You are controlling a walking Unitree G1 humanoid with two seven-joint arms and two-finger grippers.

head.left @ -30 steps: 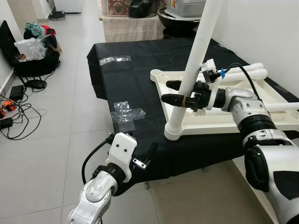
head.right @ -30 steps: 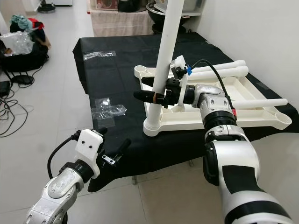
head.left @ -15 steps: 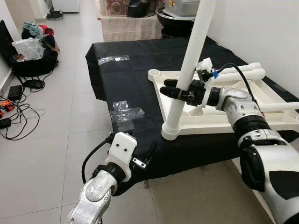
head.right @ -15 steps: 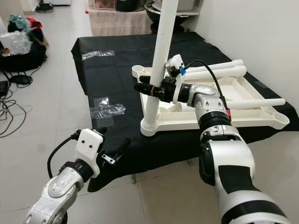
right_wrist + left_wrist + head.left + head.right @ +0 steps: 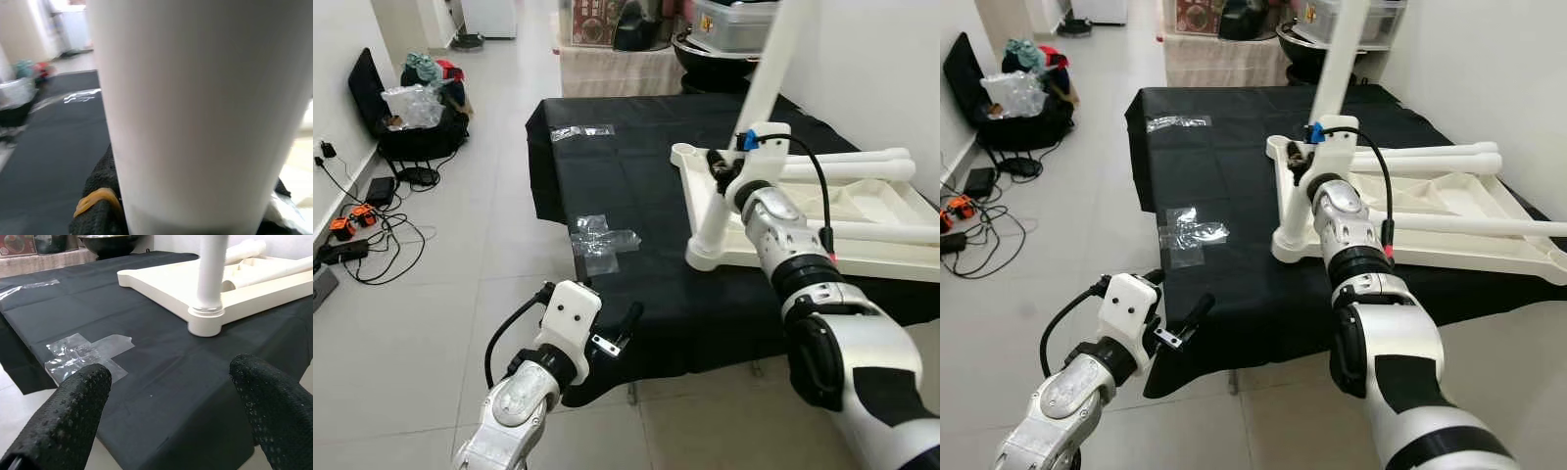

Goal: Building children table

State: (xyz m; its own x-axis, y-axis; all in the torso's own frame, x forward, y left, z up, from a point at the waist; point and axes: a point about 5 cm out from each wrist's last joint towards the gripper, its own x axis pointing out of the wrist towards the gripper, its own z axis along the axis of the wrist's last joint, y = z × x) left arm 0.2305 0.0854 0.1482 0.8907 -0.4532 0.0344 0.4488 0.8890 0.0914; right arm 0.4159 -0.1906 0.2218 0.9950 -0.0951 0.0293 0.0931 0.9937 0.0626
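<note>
While the left pincer (image 5: pixel 612 328) still hangs open, the right pincer (image 5: pixel 190 215) keeps clasping the upright leg (image 5: pixel 744 127).

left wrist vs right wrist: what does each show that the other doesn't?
Left wrist: the left hand open over the black cloth, clear tape patch, and the leg's collar in the tabletop corner socket. Right wrist: a close-up of the right hand wrapped around the leg, with an orange band. Both: the upright white leg.
</note>
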